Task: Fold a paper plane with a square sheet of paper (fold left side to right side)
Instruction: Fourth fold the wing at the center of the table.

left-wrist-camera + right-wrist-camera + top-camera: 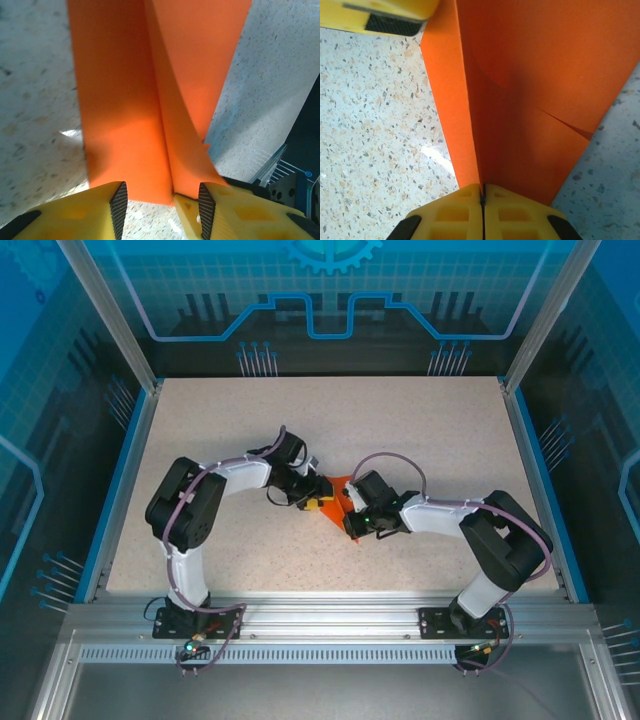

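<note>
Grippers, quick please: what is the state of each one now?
Left gripper: open over the orange paper.
Right gripper: closed, holding the orange paper.

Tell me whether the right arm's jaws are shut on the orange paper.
Yes, the right jaws press together with the orange paper pinched between them.

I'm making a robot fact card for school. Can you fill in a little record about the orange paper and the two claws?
Paper: orange paper, creased, one fold standing up
Left claw: open, fingers either side of the paper's edge
Right claw: shut on the standing fold
Table: pale and speckled, under the paper
</note>
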